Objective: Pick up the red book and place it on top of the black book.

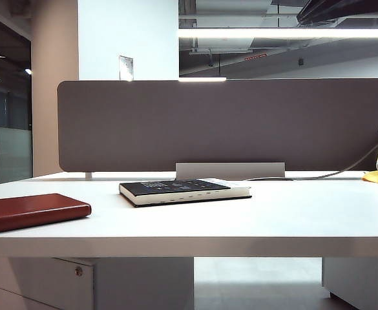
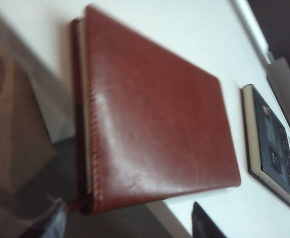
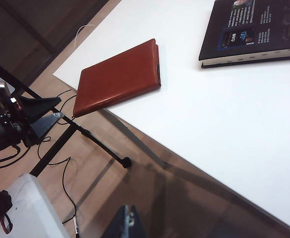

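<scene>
The red book lies flat near the left front edge of the white bench, one corner overhanging it. It is thin and rectangular, with rounded corners, a glossy leather-grain cover stitched along the border, and pale page edges. The black book lies well apart from it, toward the middle of the bench — thicker, matte black, with small white print on its cover and cream page edges bearing a row of small dark marks.

The left gripper hangs just off the overhanging corner of the red book, which fills the space ahead of the jaws; only two dark fingertips show, standing wide apart with nothing between them, and the black book lies farther out beyond.

Of the right gripper only one dark tip shows, out over the wooden floor, clear of the bench — its jaws are shut with nothing between them. The red book and black book lie well ahead of it.
</scene>
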### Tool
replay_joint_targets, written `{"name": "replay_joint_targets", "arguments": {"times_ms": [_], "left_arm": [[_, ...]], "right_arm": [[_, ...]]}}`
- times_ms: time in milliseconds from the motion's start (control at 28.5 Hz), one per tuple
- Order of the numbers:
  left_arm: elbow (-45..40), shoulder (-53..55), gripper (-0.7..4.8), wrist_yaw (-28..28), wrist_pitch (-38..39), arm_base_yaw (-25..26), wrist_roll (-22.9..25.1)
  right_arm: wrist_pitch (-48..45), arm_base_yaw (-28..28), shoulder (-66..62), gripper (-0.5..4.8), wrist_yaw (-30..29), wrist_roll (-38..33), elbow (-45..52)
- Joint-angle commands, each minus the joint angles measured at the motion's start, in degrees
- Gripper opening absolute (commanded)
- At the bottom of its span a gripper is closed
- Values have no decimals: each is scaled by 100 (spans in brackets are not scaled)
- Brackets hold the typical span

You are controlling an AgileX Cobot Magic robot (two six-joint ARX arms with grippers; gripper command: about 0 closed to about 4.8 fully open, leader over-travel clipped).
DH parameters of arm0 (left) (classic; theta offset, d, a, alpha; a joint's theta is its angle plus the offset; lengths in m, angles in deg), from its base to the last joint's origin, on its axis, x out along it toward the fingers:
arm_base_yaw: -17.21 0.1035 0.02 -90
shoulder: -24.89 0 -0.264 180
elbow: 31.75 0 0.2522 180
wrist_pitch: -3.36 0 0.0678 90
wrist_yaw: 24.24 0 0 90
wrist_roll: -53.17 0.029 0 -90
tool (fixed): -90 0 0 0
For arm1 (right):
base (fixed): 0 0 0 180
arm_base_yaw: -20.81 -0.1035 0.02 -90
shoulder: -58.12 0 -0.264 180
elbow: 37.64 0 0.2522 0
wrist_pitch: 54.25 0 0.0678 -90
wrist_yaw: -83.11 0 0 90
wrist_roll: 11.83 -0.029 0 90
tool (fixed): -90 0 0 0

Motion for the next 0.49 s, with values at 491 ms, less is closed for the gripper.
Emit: {"name": "replay_joint_targets", "arguments": {"times_ms": [491], "left_arm": [[-28,157,305,-669,-39,4,-1362]], "right_arm": [[197,-2,15,-1,-39,153,-26]]}}
